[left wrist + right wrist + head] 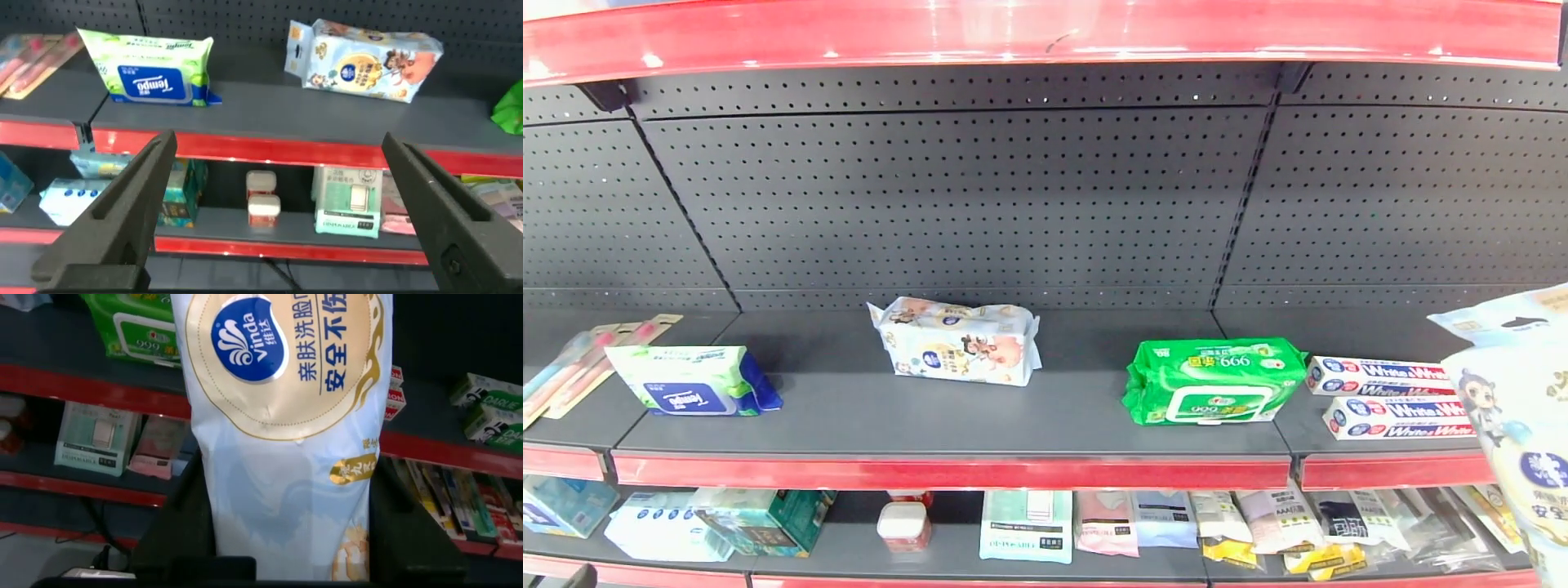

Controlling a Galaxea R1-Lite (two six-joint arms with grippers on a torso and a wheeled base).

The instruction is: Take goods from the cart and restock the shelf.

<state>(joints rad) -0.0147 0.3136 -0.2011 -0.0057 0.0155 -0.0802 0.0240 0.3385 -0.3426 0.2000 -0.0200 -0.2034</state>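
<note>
My right gripper (286,482) is shut on a tall white and blue pack (286,416) with a round gold-rimmed label, its black fingers (176,527) pressing on both sides. That same pack (1515,425) stands at the right edge of the head view, in front of the shelf's right end. My left gripper (278,220) hangs open with nothing in it, in front of the red shelf edge (270,147). On the middle shelf (947,416) lie a green-white wipes pack (690,380), a cartoon-print pack (960,341) and a green wipes pack (1209,381).
Two toothpaste boxes (1388,396) lie at the shelf's right, toothbrushes (580,363) at its left. Bare shelf shows between the packs. The lower shelf (849,523) holds several packs and a small jar (904,527). A perforated grey back panel (964,196) closes the rear.
</note>
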